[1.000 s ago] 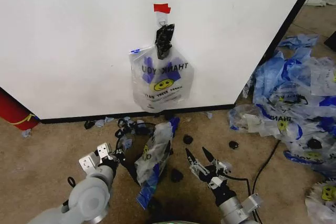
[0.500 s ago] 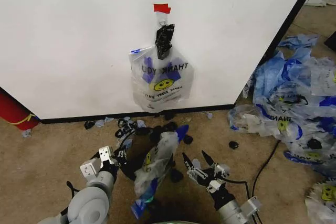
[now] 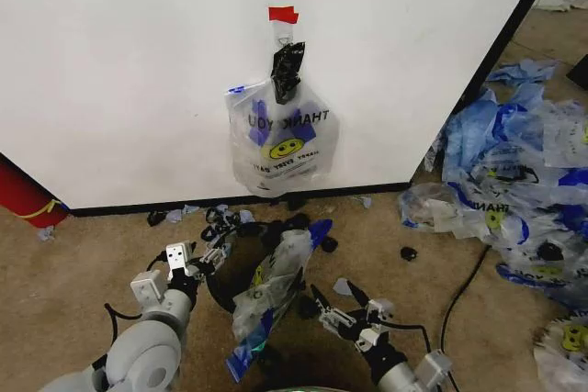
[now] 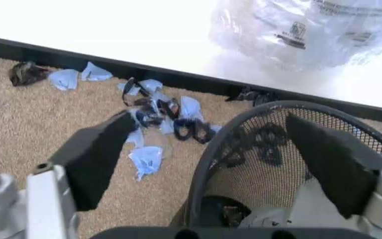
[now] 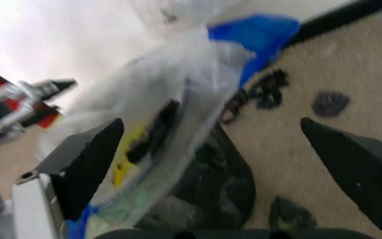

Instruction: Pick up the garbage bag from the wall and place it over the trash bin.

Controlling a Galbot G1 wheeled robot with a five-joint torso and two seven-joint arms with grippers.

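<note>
A see-through garbage bag [image 3: 283, 140] with a yellow smiley and "THANK YOU" lettering hangs on the white wall [image 3: 129, 71] under a red tape piece [image 3: 283, 14]. A small black bag [image 3: 287, 71] hangs above it. On the floor below stands the black mesh trash bin [image 3: 223, 289], with a second see-through bag with blue handles [image 3: 274, 284] draped over it. My left gripper [image 3: 200, 259] is open, its fingers [image 4: 95, 159] either side of the bin rim [image 4: 244, 122]. My right gripper [image 3: 335, 305] is open just right of the bin, facing that bag [image 5: 171, 99].
A red cylinder [image 3: 23, 195] leans at the wall's left end. A large heap of plastic bags [image 3: 524, 172] covers the floor on the right, with a black cable [image 3: 459, 291] beside it. Blue and black scraps [image 3: 230, 218] lie along the wall's base strip.
The bag on the bin has sagged lower and shifted slightly right. My right gripper has drawn back toward me; my left gripper has opened and lifted up off the bin rim.
</note>
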